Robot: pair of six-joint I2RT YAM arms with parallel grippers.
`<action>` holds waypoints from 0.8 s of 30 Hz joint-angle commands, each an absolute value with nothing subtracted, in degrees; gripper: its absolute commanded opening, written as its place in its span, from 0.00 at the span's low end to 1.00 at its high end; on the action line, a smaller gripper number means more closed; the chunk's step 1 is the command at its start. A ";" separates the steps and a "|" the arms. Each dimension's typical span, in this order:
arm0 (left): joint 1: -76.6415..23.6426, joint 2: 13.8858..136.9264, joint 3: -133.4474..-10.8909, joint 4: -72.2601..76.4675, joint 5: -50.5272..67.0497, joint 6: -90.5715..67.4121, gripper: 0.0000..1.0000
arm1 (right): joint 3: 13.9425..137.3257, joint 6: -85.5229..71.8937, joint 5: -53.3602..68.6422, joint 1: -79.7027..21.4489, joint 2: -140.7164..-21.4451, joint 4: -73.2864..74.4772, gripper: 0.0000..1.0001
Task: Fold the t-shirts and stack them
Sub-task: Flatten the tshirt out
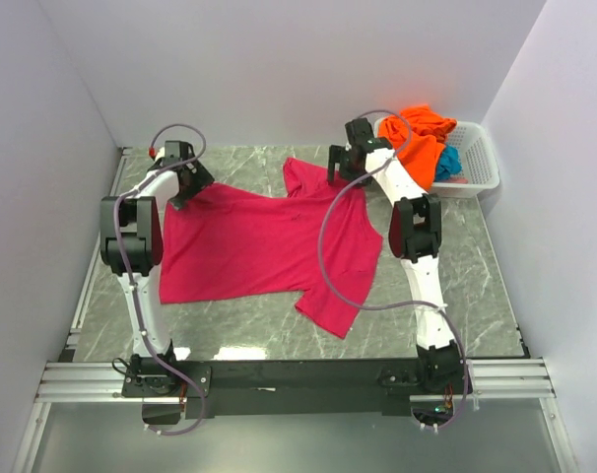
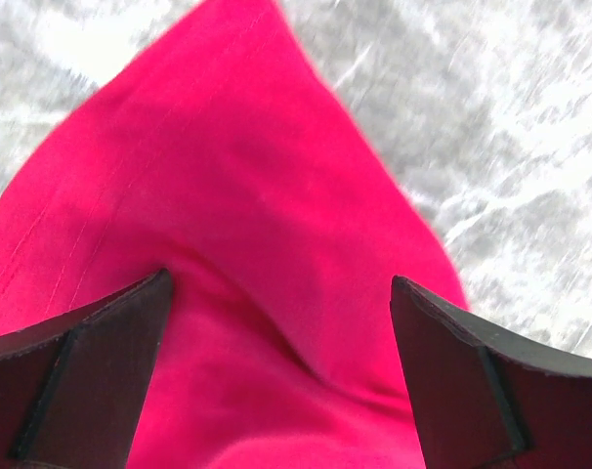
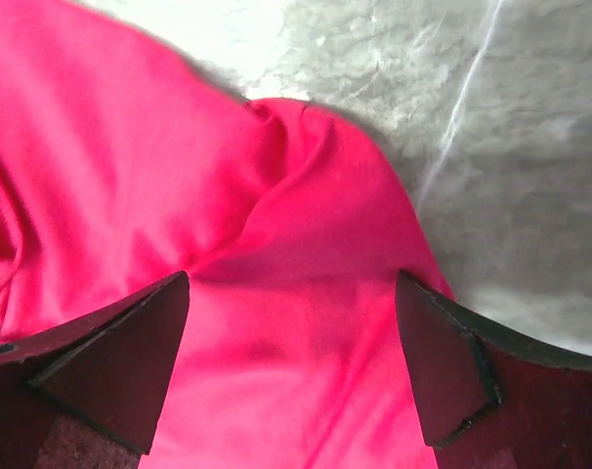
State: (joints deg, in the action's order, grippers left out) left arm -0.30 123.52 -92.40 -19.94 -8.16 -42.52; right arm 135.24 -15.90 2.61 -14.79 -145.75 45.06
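A magenta-pink t-shirt [image 1: 269, 241] lies spread flat across the middle of the marble table [image 1: 476, 286]. My left gripper [image 1: 187, 185] hovers open over its far left corner, and pink cloth [image 2: 267, 244] fills the space between the fingers [image 2: 101, 362]. At the far right sleeve my right gripper [image 1: 340, 168] is open too, with a rumpled pink fold [image 3: 296, 215] below its fingers [image 3: 443, 362]. An orange t-shirt [image 1: 417, 138] and a teal-blue one [image 1: 448, 163] sit bundled in the basket.
The white lattice basket [image 1: 481, 163] stands at the far right corner of the table. White walls close in on the left, back and right. A metal rail [image 1: 298, 379] runs along the near edge by the arm bases.
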 commanded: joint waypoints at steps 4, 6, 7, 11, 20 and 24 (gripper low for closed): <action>-0.18 108.51 -89.23 -24.17 -8.08 -42.01 0.99 | 123.60 -10.11 2.46 -15.99 -128.79 40.63 0.93; -0.18 103.12 -83.27 -24.52 -10.00 -43.24 0.99 | 116.76 -9.58 1.24 -17.84 -121.49 38.42 0.94; -0.18 97.61 -80.71 -24.70 -10.89 -45.07 0.99 | 114.37 -9.58 0.62 -18.45 -119.20 37.54 0.95; -0.18 83.44 -66.83 -28.12 -17.74 -52.19 0.99 | 102.86 -11.50 -3.24 -21.79 -106.39 33.93 0.96; -0.18 58.11 -36.76 -35.86 -24.08 -67.15 0.99 | 70.34 -26.09 -1.15 -25.58 -82.30 16.89 0.98; 1.22 52.83 -28.67 -38.23 -26.80 -70.66 0.99 | 62.41 -27.34 -1.05 -26.45 -77.35 15.20 0.98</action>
State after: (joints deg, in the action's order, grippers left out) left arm -0.03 56.42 -31.27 -36.14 -22.63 -65.78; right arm 65.25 -24.01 -0.64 -25.65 -80.55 21.23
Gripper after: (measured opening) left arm 0.994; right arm 0.977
